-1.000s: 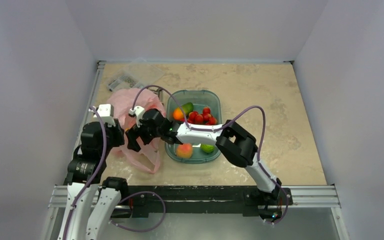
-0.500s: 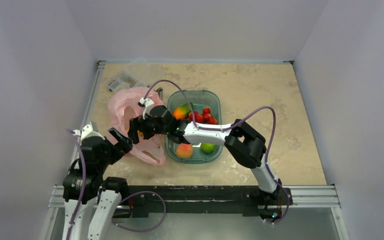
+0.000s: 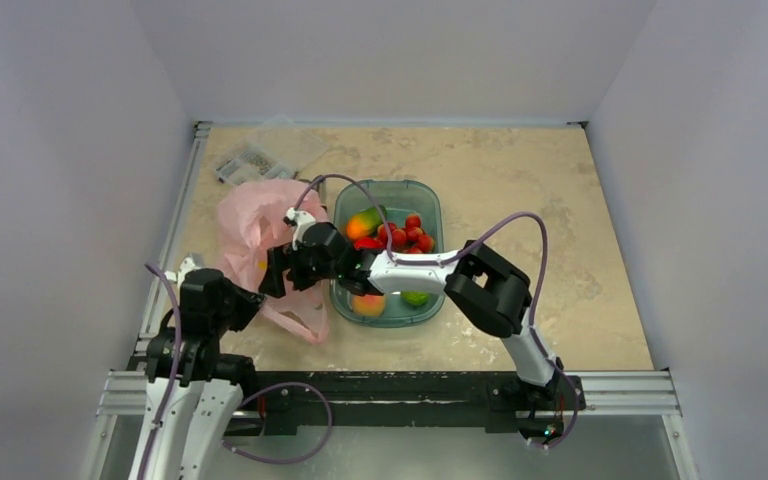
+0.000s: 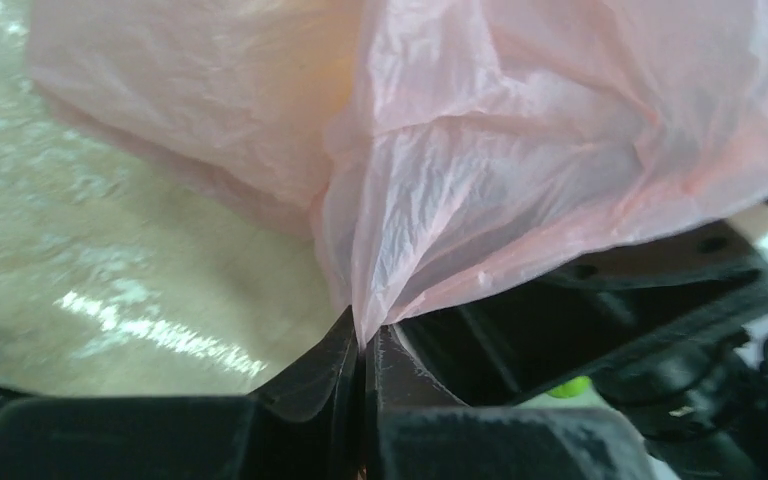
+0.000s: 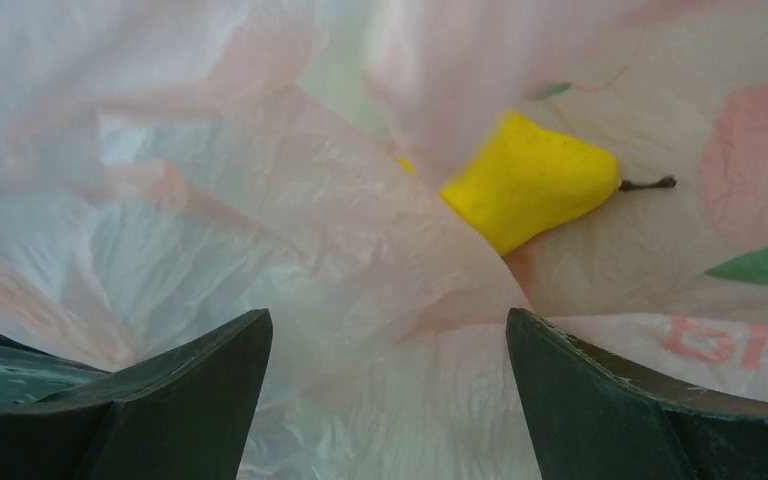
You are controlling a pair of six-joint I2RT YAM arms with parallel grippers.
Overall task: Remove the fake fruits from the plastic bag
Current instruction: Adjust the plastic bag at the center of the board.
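Looking through the right wrist view, you find the yellow fruit ahead of the right gripper, in the upper right of the frame. It therefore sits above and to the right of the gap between the two fingers, not in the middle of it. The jaws of this gripper stand wide apart and hold nothing; only thin film lies between them.

The long axis of the fruit runs almost left to right across that frame, with the thin stem pointing to the right. A fold of the plastic bag covers its lower left part (how deep the fold goes, I cannot tell). I judge that your approach must shift to the upper right, and the fingers should close across the short side of the fruit, not along its length.

From the top view, the right gripper is at the mouth of the bag, left of centre in the frame, so the right arm is clearly the nearer one. The left gripper is pressed together on a pinch of the bag's edge, at the lower left of the bag, and it looks to hold the bag in place.

Some fruits lie already in the teal tub, right of the bag: the red bunch, the peach-orange one and the green one.
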